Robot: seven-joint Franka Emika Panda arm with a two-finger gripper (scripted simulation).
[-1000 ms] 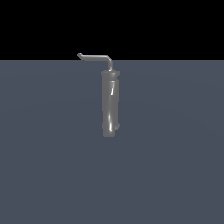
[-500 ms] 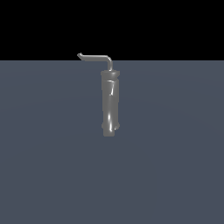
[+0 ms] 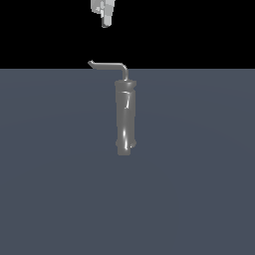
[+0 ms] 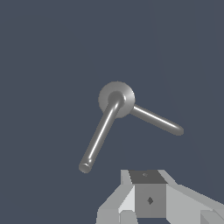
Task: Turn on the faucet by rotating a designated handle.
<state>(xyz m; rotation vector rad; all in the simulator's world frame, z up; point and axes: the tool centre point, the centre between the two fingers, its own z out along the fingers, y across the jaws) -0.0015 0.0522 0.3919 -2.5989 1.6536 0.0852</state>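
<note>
Surface: plain slate-grey floor [image 3: 199,199].
Change: white robot gripper [image 3: 103,12] newly above thin silver-grey L-shaped handle [image 3: 107,65]; approach beginning.
Pincer: opening unclear, holding nothing.

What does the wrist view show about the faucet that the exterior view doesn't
Only the wrist view looks down on the faucet, showing its round top and a second rod sticking out sideways. Only the exterior view shows the tall cylindrical body standing upright, with the gripper above and clear of it. Both show the handle and part of the gripper; neither shows clearly how the jaws stand.
</note>
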